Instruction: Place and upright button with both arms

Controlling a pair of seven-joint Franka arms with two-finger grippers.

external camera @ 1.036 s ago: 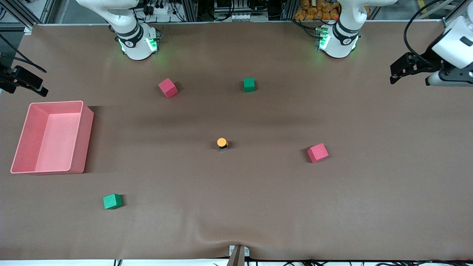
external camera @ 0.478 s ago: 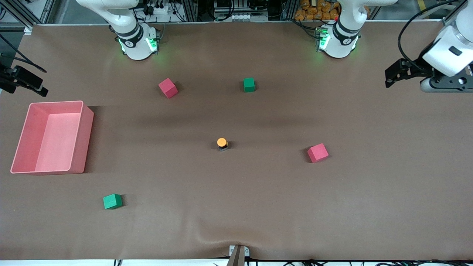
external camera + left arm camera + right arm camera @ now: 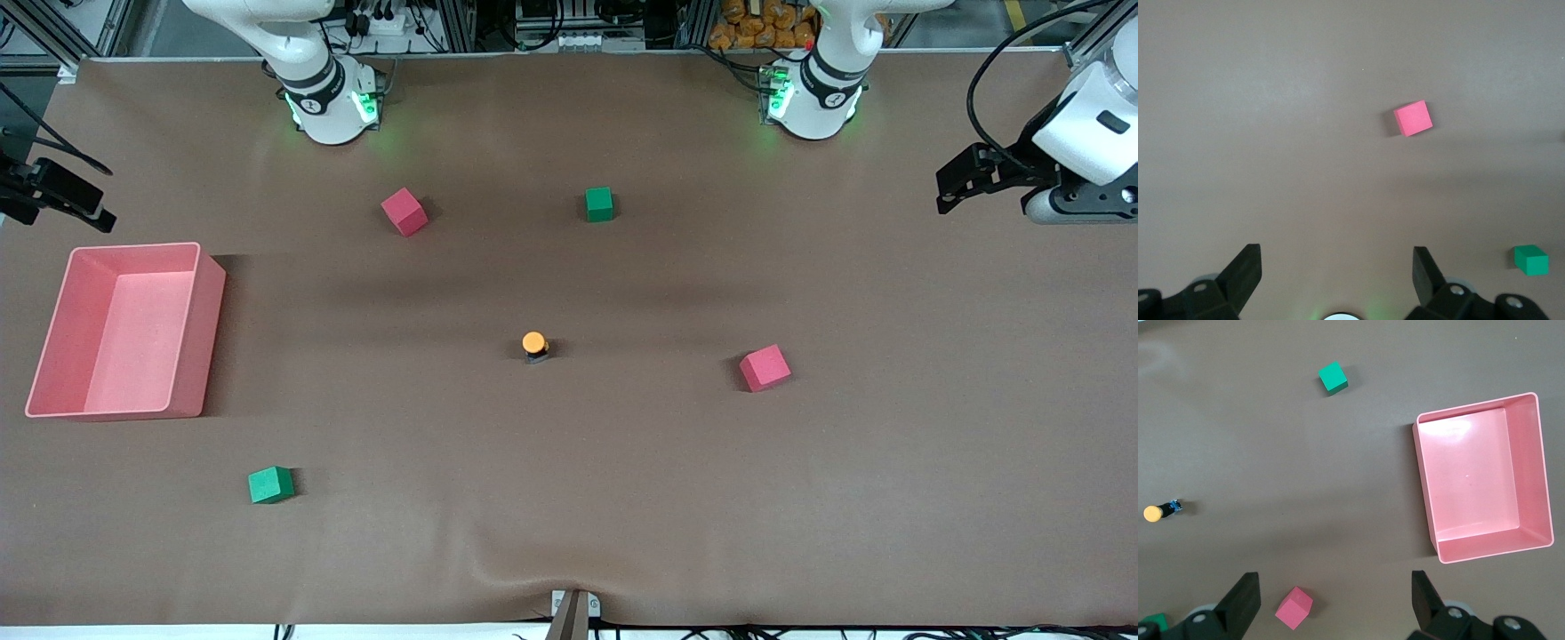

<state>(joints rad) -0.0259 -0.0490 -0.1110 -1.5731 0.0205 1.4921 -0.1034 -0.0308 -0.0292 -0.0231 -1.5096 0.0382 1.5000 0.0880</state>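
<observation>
- Sitting upright at mid-table, the button (image 3: pixel 533 345) is showing its orange cap skyward, untouched over the last second.
- Shifting slightly at the table's edge, far from the button, the left gripper (image 3: pixel 953 185) is keeping its fingers apart.
- Waiting farther off still, the right gripper (image 3: pixel 1331 603) is spread wide, so the job looks finished.

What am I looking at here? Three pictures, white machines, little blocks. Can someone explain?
These are two white robot arms bolted at a brown table. The wide picture looks down from across the table; the other two come from cameras on each arm's wrist.

The left end effector hangs over the left arm's end of the table, fingers open, holding nothing. The right end effector, also open and empty, is over the right arm's end of the table near the pink bin.

On the table lie two red cubes, two green cubes, and mid-table a tiny button with an orange cap.
</observation>
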